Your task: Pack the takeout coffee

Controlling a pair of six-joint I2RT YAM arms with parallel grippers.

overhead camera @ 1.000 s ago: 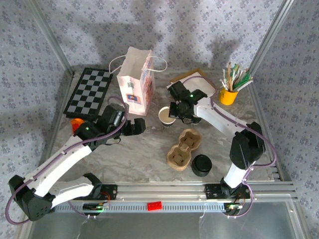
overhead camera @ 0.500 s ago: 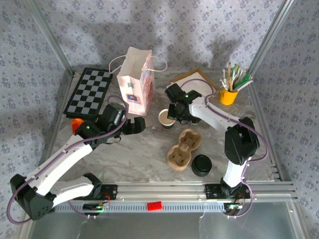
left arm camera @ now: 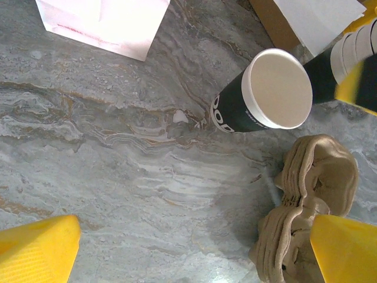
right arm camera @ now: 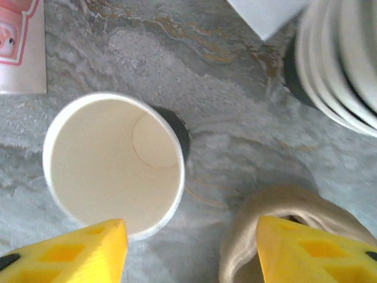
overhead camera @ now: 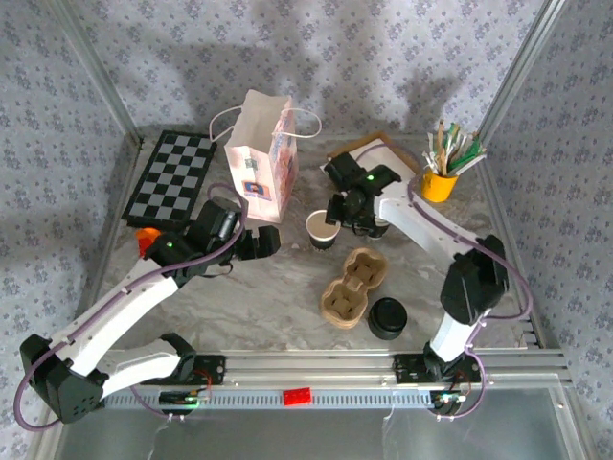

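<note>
A black paper coffee cup [overhead camera: 321,228] with a white inside stands upright and uncovered on the marble table. The right wrist view looks down into the cup [right arm camera: 112,165]. My right gripper [right arm camera: 191,253] is open just beside it, nothing between its yellow fingers [right arm camera: 65,253]. The brown pulp cup carrier [overhead camera: 351,287] lies in front of the cup, and a black lid [overhead camera: 388,318] sits by the carrier's near right. The white paper bag [overhead camera: 263,158] stands behind and left. My left gripper [left arm camera: 191,253] hangs open over bare table, left of the carrier [left arm camera: 318,177] and near the cup [left arm camera: 277,88].
A stack of white-rimmed cups [right arm camera: 341,59] stands right of the single cup. A checkerboard [overhead camera: 172,177] lies at the back left, a brown board with paper [overhead camera: 378,158] at the back, and a yellow pot of stirrers [overhead camera: 442,172] at the back right. An orange object [overhead camera: 146,237] sits by the left arm.
My right gripper has opened and let go of the cup, which now stands alone on the table. The left arm has barely moved.
</note>
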